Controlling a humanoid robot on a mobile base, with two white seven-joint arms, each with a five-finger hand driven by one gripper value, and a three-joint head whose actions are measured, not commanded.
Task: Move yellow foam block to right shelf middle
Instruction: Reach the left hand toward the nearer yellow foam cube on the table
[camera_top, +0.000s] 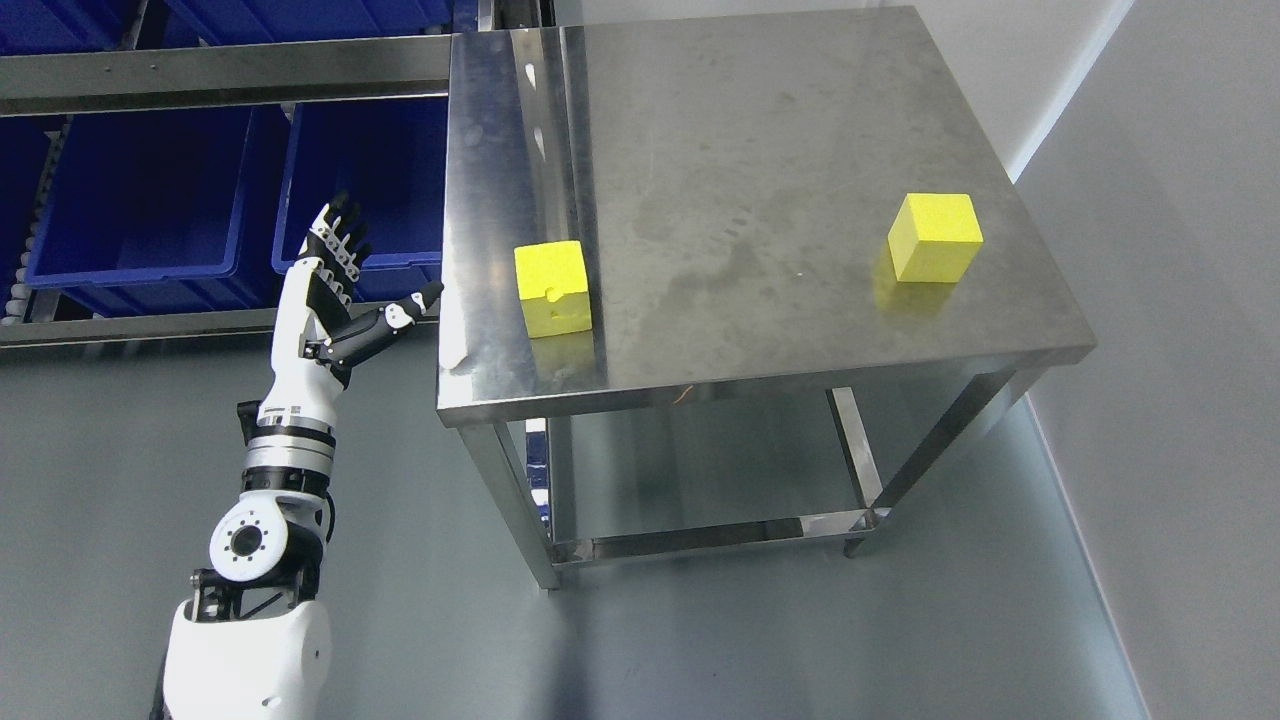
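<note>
Our left hand (335, 285) hangs off the table's left edge, fingers spread wide, holding nothing. We see the steel table (760, 160) first, then blue bins (140, 200) on the rack behind — then two yellow foam blocks: one (552, 288) near the hand, one (934, 237) far right. Neither is grasped, so we judge the whole move remains.

Steel desk (760, 150) standing on grey floor (700, 640), top reflecting overhead light w/ smudges. Pale wall (1180, 200) running along right. Blue bins (140, 200) sitting in rack (220, 75) at upper left.
</note>
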